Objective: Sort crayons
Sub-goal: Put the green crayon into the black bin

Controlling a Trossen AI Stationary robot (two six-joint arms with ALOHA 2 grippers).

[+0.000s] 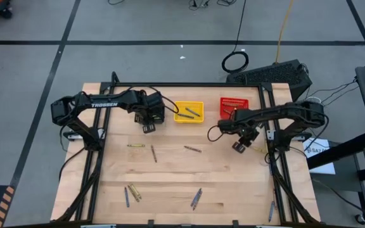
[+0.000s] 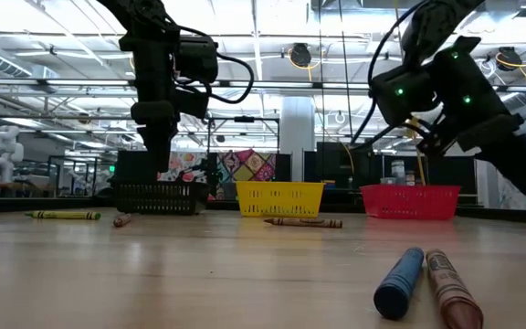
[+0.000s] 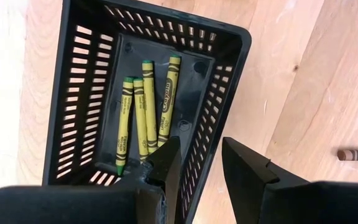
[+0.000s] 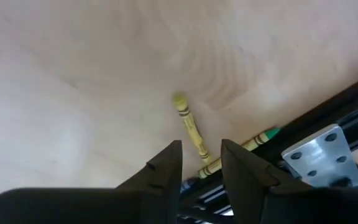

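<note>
High view: left gripper upper left over black basket, right gripper right of centre, crayons scattered lower frame; left wrist: fingers spread, empty, above four binned crayons; right wrist: fingers parted over yellow crayon beside the frame rail — descent may clip the rail.

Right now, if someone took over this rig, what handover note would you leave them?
Left gripper: open, empty, over the black basket, which holds four olive-yellow crayons.
Right gripper: open, empty, above two olive-yellow crayons lying by the table's right edge, near the red basket.
Done: crayons are also in the yellow basket. The red basket's contents cannot be made out.
Left: loose crayons remain across the table: mid-table, along the front, and the pair under the right gripper.
</note>
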